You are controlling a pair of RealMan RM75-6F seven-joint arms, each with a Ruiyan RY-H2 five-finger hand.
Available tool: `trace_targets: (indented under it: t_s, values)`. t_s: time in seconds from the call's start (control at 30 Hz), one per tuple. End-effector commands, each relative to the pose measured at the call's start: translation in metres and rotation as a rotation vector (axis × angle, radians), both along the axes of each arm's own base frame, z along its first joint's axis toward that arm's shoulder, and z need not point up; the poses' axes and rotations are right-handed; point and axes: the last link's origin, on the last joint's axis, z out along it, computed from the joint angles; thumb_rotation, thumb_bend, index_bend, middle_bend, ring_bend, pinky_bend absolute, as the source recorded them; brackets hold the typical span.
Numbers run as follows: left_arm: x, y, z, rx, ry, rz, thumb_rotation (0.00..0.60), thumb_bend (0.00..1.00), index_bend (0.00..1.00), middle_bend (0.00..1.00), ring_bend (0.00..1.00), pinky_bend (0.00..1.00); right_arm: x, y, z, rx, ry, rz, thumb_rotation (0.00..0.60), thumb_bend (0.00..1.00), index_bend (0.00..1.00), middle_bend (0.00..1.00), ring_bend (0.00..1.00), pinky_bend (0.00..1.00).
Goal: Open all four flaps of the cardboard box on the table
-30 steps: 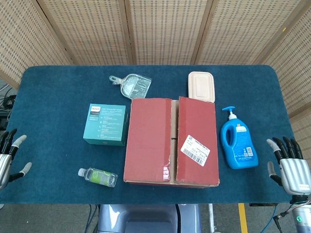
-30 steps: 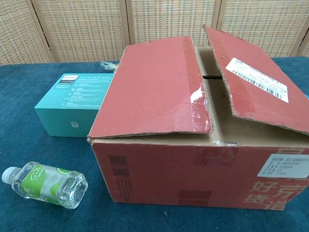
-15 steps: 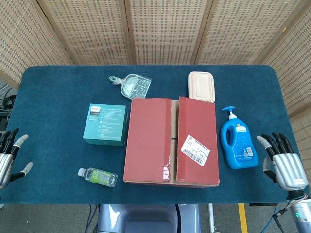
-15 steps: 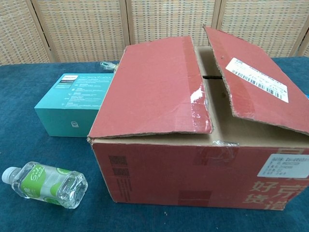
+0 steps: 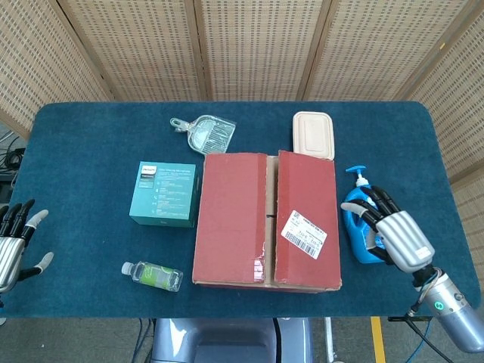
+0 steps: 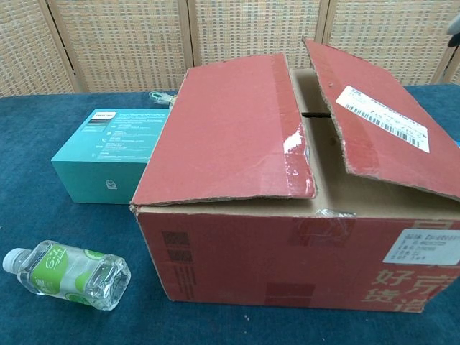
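The red-brown cardboard box (image 5: 265,219) stands near the table's front edge, in the middle. Its two long top flaps are folded over the top, with a narrow gap between them. In the chest view the box (image 6: 287,251) fills the middle and right of the frame; the left flap (image 6: 230,133) lies nearly flat and the right flap (image 6: 377,136), with a white label, is tilted up a little. My right hand (image 5: 393,231) hovers with fingers spread over the blue bottle, just right of the box. My left hand (image 5: 11,242) is open at the table's left edge, far from the box.
A blue pump bottle (image 5: 359,227) stands right of the box, partly under my right hand. A teal carton (image 5: 162,193) sits left of the box, a small water bottle (image 5: 151,274) in front of it. A clear scoop (image 5: 204,134) and a beige lidded container (image 5: 314,134) lie behind.
My right hand has moved left and up from the table's right edge to over the blue bottle beside the box. The left hand has barely shifted. The flaps have not moved.
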Motion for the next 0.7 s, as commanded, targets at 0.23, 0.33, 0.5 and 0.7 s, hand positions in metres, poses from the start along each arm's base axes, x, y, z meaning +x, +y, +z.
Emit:
trace_targets:
  t_s: [0.23, 0.33, 0.5, 0.7]
  values:
    - [0.001, 0.002, -0.001, -0.006, 0.009, 0.008, 0.521, 0.29, 0.14, 0.02, 0.00, 0.00, 0.039, -0.021, -0.012, 0.126, -0.048, 0.099, 0.600, 1.00, 0.28, 0.28, 0.01, 0.02]
    - [0.002, 0.003, -0.001, -0.008, 0.012, 0.012, 0.519, 0.29, 0.14, 0.02, 0.00, 0.00, 0.053, -0.029, -0.017, 0.167, -0.067, 0.124, 0.600, 1.00, 0.28, 0.29, 0.01, 0.02]
    - [0.002, 0.004, -0.002, -0.014, 0.017, 0.022, 0.520, 0.29, 0.14, 0.02, 0.00, 0.00, 0.073, -0.044, -0.025, 0.225, -0.091, 0.156, 0.600, 1.00, 0.28, 0.29, 0.01, 0.02]
    - [0.001, 0.006, -0.003, -0.019, 0.022, 0.041, 0.521, 0.29, 0.14, 0.02, 0.00, 0.00, 0.093, -0.059, -0.036, 0.271, -0.071, 0.194, 0.600, 1.00, 0.28, 0.29, 0.01, 0.02]
